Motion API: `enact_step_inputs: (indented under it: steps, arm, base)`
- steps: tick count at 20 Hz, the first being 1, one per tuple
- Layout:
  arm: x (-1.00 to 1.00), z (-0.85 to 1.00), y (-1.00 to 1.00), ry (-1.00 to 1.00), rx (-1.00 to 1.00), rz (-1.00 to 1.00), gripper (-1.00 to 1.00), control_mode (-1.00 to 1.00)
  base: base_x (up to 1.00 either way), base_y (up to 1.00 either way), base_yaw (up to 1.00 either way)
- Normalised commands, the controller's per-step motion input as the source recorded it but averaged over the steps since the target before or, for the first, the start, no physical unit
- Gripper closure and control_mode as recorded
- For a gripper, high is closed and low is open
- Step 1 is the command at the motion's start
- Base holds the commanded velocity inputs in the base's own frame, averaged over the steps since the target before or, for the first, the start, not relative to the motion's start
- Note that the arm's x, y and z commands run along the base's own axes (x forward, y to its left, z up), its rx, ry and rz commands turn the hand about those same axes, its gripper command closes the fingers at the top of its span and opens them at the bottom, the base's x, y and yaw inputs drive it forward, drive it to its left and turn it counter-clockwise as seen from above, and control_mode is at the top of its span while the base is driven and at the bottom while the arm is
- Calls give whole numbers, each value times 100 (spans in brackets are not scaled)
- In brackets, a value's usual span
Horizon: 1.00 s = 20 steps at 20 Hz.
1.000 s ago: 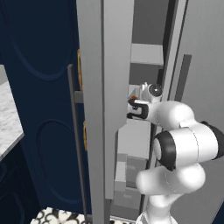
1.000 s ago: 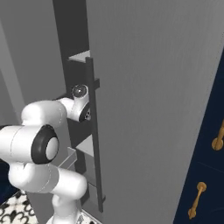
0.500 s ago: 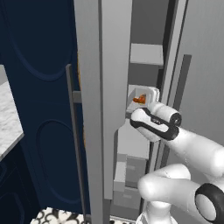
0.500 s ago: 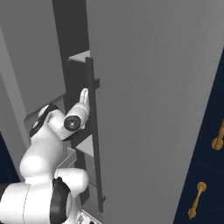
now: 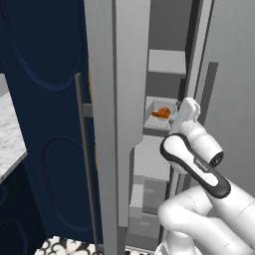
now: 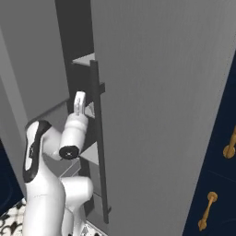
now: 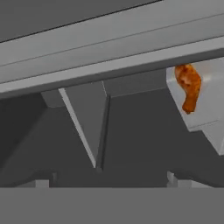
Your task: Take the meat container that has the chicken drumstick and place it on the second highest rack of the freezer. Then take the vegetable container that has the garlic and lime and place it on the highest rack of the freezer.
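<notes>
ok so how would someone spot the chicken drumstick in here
Look into the tall grey freezer, through the gap by its door. On the second highest rack sits a pale tray, just ahead of the white hand. The chicken drumstick is the only glossy orange-brown lump there.

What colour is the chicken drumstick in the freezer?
Glossy orange-brown; the chicken drumstick shows best in the hand view.

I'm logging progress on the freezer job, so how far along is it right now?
The chicken drumstick lies in its container on a shelf inside the open freezer, second down among the shelves in view, so the first part looks done. The gripper is beside that container, holding nothing that I can see. The garlic and lime container is left.
</notes>
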Motion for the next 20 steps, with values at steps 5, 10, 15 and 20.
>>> enact_step_inputs:
  steps: [5, 10, 15, 20]
  arm:
    - [-100, 97, -3, 18, -10, 0, -100, -100]
    - [-100, 100, -33, 42, -18, 0, -100, -100]
    - [-100, 89, -43, 40, -17, 0, -100, -100]
    - [-77, 3, -11, 60, -29, 9, -100, -100]
  base:
    - [0, 0, 0]
    - [0, 0, 0]
    - [0, 0, 0]
    - [0, 0, 0]
